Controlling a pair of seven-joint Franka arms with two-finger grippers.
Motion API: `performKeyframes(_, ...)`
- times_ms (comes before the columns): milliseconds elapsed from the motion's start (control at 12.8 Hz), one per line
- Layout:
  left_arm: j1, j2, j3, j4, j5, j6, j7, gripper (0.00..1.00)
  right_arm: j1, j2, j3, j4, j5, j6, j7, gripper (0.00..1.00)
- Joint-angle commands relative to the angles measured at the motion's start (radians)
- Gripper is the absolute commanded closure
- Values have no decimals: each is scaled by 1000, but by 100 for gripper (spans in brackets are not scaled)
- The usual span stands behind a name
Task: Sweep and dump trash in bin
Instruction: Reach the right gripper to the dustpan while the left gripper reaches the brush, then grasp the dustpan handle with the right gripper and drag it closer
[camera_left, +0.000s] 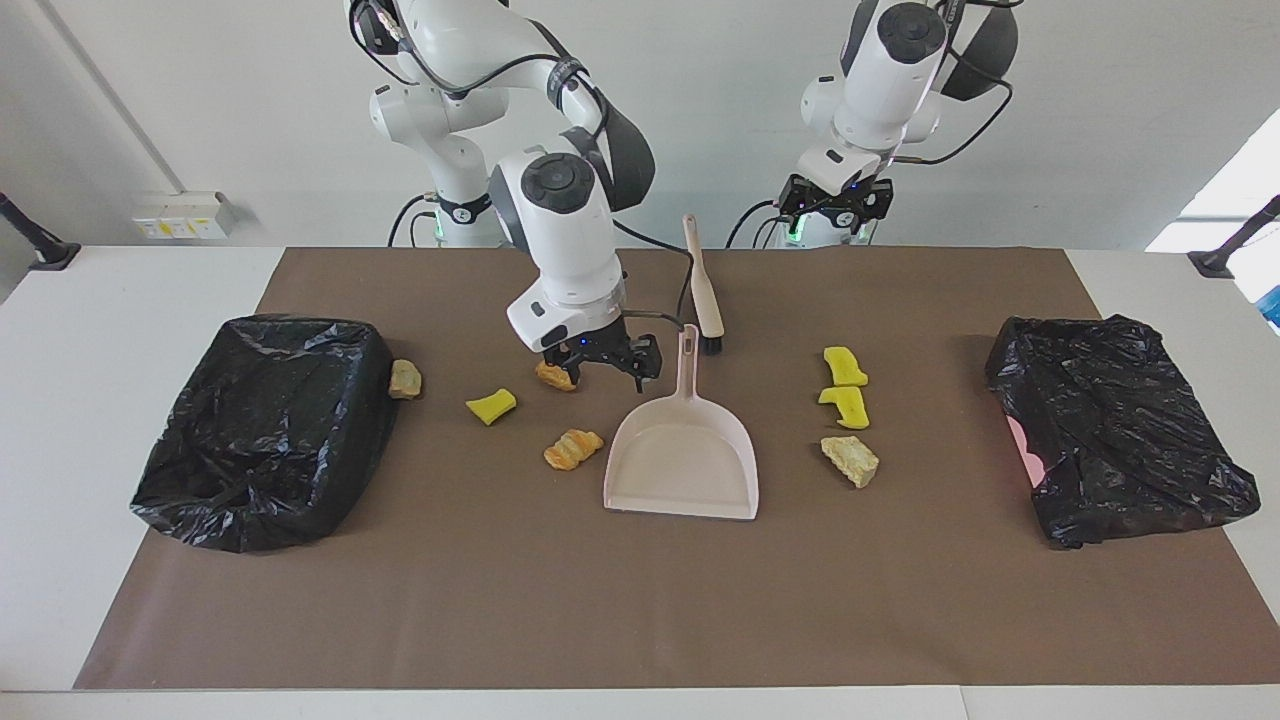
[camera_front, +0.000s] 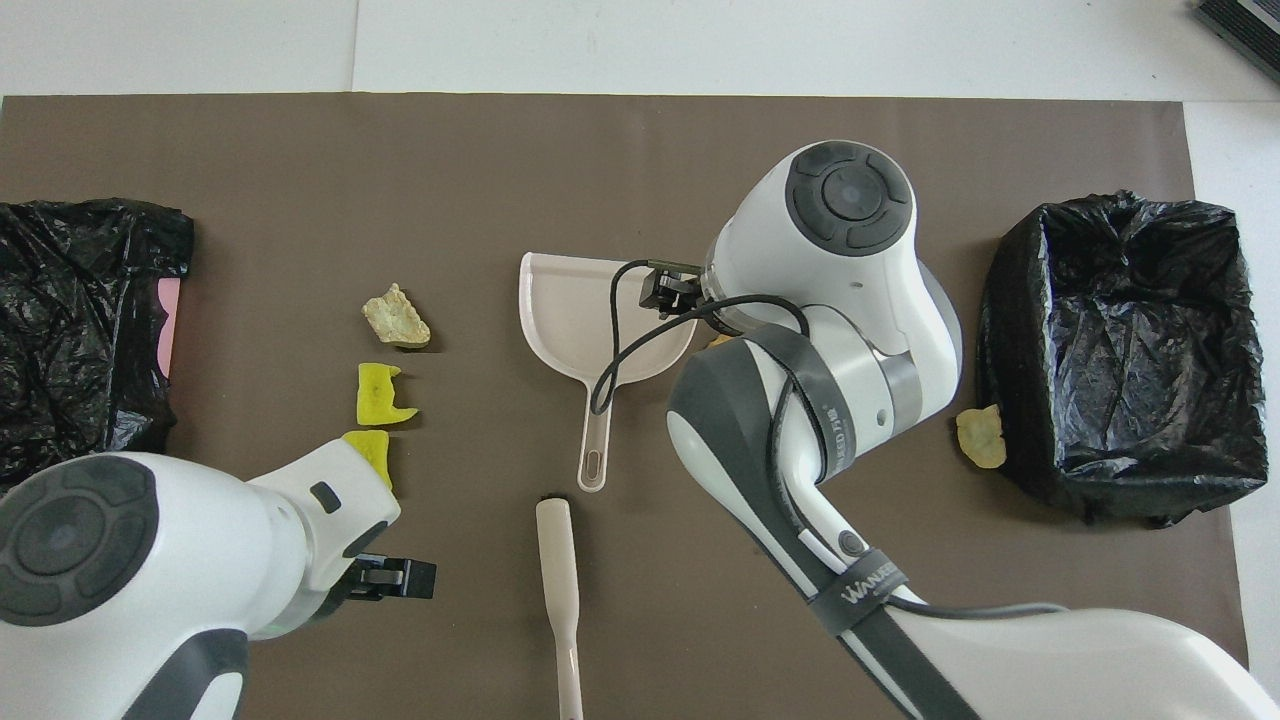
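Observation:
The trash is several scraps. In the facing view a tan chunk (camera_left: 405, 379) lies beside the bin, with a yellow wedge (camera_left: 491, 406) and two orange chunks (camera_left: 552, 376) (camera_left: 573, 448). Two yellow wedges (camera_left: 845, 366) (camera_left: 845, 405) and a tan chunk (camera_left: 850, 460) lie toward the left arm's end. My right gripper (camera_left: 600, 372) is open and empty, high over the mat between the nearer orange chunk and the handle of the beige dustpan (camera_left: 680, 470). My left gripper (camera_left: 838, 205) is open and held high by its base. The brush (camera_left: 703, 290) lies near the dustpan handle.
Black-bagged bins stand at each end of the mat (camera_left: 265, 430) (camera_left: 1115, 425). From overhead the right arm covers the middle scraps; the dustpan (camera_front: 570, 310), brush (camera_front: 558, 580), a tan chunk (camera_front: 980, 437) by the bin (camera_front: 1115, 350), and another tan chunk (camera_front: 397, 318) show.

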Motion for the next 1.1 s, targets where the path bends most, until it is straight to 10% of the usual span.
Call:
performKeyframes(0,-85,-57,16,-118,-43,101,-97,0,38,61,0,42,9,28,113,0)
performKeyframes(705,-400,33,16,-347,-77,500,-413,0,185,83,1,-63,18,74,241,0)
performKeyframes(1018,-469,136,16,-349,-83,613,-487,0,188,39,21,-158,15,81,204,18)
